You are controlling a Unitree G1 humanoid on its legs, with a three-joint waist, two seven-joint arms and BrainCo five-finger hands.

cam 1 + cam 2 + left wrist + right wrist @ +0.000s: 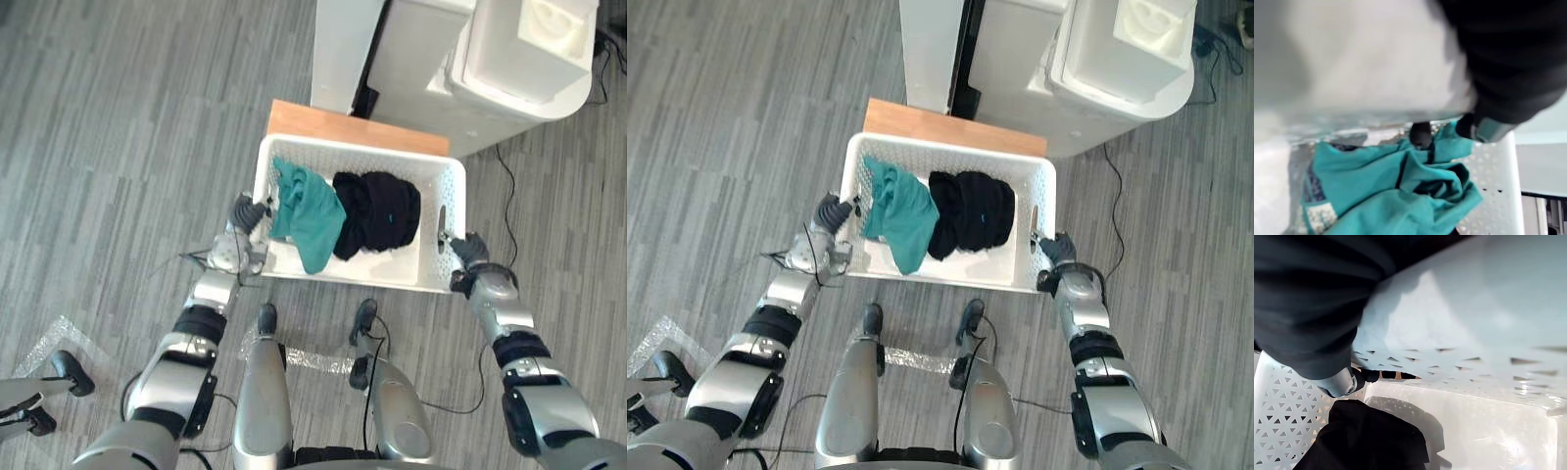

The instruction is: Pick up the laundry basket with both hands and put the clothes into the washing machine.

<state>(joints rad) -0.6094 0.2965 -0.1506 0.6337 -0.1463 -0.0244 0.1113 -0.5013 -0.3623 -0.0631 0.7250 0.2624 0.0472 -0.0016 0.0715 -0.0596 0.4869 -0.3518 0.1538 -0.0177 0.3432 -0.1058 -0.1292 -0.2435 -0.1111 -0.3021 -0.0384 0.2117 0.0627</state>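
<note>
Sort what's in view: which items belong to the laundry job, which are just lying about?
Job: laundry basket, teal garment and black garment in it, washing machine, left hand and right hand gripping the basket's sides.
Lying about: wooden board at the basket's far side, white cabinet, clear plastic film on the floor.

Basket (362, 149), white, perforated: 1.
Garments in the basket: 2 in all, made up of teal garment (312, 217): 1, and black garment (377, 211): 1.
Bench (323, 122), wooden top: 1.
Washing machine (529, 59), white: 1.
Cabinet (343, 49), white, tall: 1.
Hands at the basket: 2 in all, made up of left hand (245, 227): 1, and right hand (468, 252): 1.
</note>
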